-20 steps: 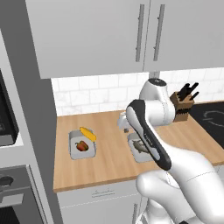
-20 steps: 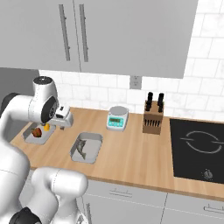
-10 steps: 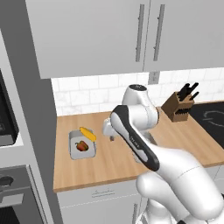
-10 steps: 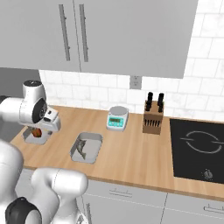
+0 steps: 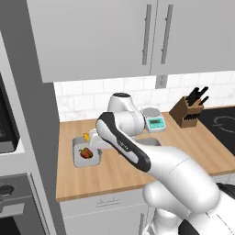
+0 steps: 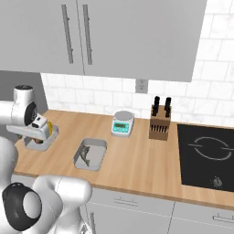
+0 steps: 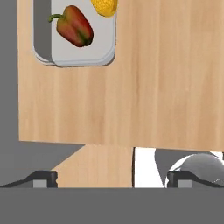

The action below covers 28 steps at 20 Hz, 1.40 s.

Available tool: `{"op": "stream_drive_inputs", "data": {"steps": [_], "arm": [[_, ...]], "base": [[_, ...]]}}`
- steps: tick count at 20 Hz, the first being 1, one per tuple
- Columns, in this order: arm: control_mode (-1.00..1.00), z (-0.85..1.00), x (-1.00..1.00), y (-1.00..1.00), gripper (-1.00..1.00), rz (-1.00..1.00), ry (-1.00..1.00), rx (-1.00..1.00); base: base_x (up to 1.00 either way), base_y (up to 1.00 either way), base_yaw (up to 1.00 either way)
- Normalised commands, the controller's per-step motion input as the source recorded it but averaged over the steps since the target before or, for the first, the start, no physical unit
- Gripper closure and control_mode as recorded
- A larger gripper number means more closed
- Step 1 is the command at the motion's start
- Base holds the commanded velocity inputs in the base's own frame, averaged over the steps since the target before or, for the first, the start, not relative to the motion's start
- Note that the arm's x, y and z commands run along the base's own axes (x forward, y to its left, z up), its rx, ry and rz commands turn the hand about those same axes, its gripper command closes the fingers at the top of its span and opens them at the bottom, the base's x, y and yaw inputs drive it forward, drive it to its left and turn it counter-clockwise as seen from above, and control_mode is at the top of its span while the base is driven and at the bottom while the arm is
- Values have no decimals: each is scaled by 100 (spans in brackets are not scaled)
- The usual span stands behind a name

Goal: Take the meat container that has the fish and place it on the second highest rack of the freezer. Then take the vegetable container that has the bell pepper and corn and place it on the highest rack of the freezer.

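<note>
Two shallow grey trays lie on my pale wooden counter. I take the small teal-topped kitchen scale by the tiled wall as my landmark.

The first shallow grey vegetable tray lies well to the left of the scale, near the counter's left end. It holds one red-orange bell pepper and one bright yellow corn cob; the cob lies on the wall side of the pepper. In my hand view the pepper lies inside the tray, and the corn is cut off at the top edge.

The second shallow grey meat tray lies just in front of the scale, a little to its left, towards the counter's front edge. One slender grey-brown fish lies in it. From the left base camera my own forearm covers most of this tray.

My hand hangs near the vegetable tray with its jaws spread wide and nothing between them; the two fingertips stand far apart above bare counter wood.

One wooden knife block with dark handles stands just to the right of the scale. One black cooktop lies further right, well apart from both trays. White wall cupboards with long bar handles hang above the scale. A tall grey cabinet side rises just left of the vegetable tray.
</note>
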Motion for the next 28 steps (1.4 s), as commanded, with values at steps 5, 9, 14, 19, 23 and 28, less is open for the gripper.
{"op": "stream_drive_inputs", "data": {"steps": [5,9,14,19,23,28], "arm": [[-100,-33,12,14,-100,-4,1,0],[-100,-26,28,-6,-100,-7,0,0],[-100,-11,29,0,-100,-5,0,0],[-100,-3,47,0,-100,-2,10,0],[-100,-19,49,0,-100,0,6,0],[-100,-29,31,16,-100,0,2,-2]], "base": [[0,0,0],[0,0,0],[0,0,0],[0,0,0],[0,0,0],[0,0,0]]}}
